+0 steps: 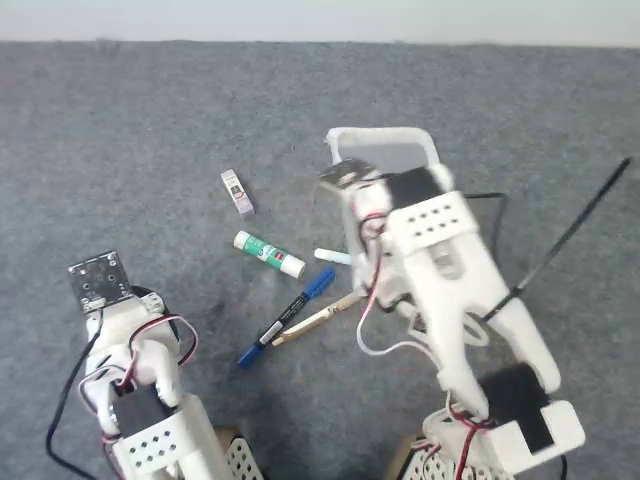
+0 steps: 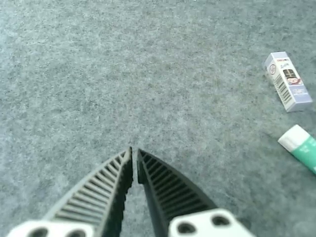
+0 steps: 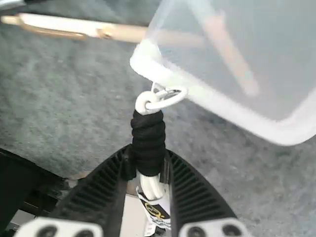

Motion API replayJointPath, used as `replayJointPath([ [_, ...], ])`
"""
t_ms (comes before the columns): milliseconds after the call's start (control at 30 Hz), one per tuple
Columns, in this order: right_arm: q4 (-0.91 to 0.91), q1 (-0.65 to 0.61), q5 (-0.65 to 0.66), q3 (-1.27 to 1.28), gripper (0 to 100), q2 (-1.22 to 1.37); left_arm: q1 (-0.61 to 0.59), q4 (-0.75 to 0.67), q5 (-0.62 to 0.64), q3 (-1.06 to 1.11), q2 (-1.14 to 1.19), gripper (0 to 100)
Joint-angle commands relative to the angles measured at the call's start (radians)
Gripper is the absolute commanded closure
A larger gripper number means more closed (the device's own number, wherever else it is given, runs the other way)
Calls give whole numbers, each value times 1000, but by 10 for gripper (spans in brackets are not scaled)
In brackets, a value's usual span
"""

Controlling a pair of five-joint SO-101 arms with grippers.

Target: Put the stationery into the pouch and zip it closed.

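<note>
Right wrist view: right gripper clamped on the black cord-wrapped zipper pull of the clear plastic pouch, pull squeezed between both fingers. Meanwhile left gripper sits closed, empty, over grey carpet, with the white-capped green glue stick lying nearby.

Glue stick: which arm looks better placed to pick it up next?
Probably left. The left gripper is shut on nothing, over carpet with the glue stick close by; the right gripper is busy, clamped on the black zipper pull of the pouch.
</note>
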Motion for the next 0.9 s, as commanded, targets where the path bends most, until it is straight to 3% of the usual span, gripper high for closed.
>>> replayJointPath([
  [0, 27, 113, 38, -5, 992, -71, -3, -20, -6, -16, -5, 988],
  [167, -21, 220, 41, 35, 992, -71, -3, -18, -6, -16, -5, 988],
  [467, -280, 234, 41, 319, 987, -193, -6, -18, -6, -16, -3, 988],
  [667, -309, 229, 41, 450, 814, -298, -5, -18, -6, -16, -3, 988],
  [867, -352, 228, 43, 509, 810, -306, -5, -18, -6, -16, -3, 988],
])
